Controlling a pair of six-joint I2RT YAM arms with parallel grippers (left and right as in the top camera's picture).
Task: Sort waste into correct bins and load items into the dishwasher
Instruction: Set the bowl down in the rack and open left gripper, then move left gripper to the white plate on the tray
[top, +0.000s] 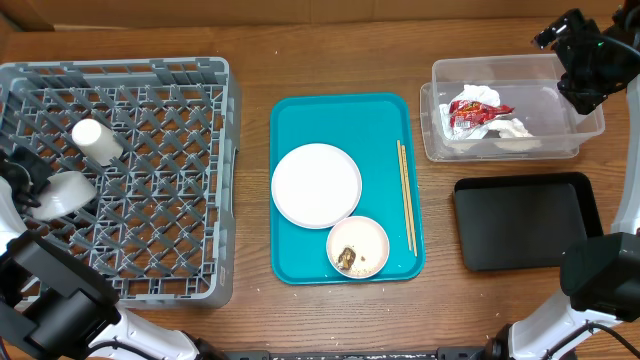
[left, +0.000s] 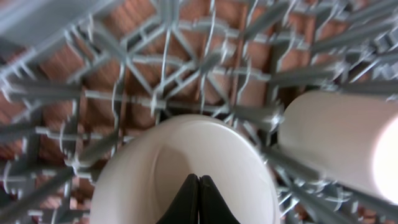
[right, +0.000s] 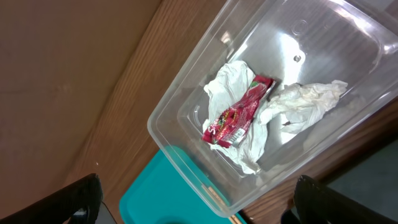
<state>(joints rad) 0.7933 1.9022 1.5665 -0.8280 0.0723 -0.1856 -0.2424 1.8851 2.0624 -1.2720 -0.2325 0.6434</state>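
Note:
In the grey dish rack (top: 150, 260) lie a white cup (top: 97, 141) and a white bowl (top: 65, 192). My left gripper (left: 199, 180) is shut, its black fingertips pressed together over the inside of that bowl (left: 155, 174), with the bowl's rim between them. The cup (left: 336, 143) lies to its right. My right gripper (right: 199, 205) hangs open above the clear tub (right: 180, 93), which holds the red wrapper (right: 239, 112) and white tissue (right: 305, 99). On the teal tray sit a white plate (top: 316, 185), a second bowl (top: 365, 238) with a brown lump (top: 346, 259), and chopsticks (top: 405, 195).
The teal serving tray (top: 300, 120) lies mid-table. A black tray (top: 527, 222) sits in front of the clear tub (top: 590, 125) at the right. The rack's low walls surround my left gripper. Bare wooden table lies between rack, tray and bins.

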